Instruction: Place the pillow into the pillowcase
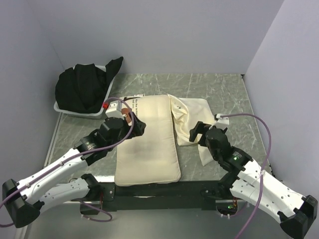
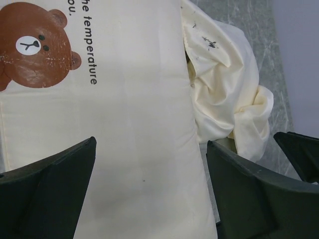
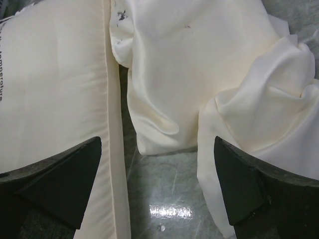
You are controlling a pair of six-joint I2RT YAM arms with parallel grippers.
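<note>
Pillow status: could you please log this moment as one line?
pillow: flat, uncased | pillowcase: crumpled beside it | left gripper: open over pillow | right gripper: open

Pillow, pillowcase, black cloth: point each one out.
pillow [image 1: 148, 142], top external view, middle of its plain face.
pillowcase [image 3: 199, 64], right wrist view, its broad upper fold.
black cloth [image 1: 82, 89], top external view, centre of the bundle.

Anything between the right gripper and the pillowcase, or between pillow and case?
Nothing visible. The right gripper hangs open just above the pillowcase, with clear air between them. The pillow lies directly beside the pillowcase, and nothing sits between them.
</note>
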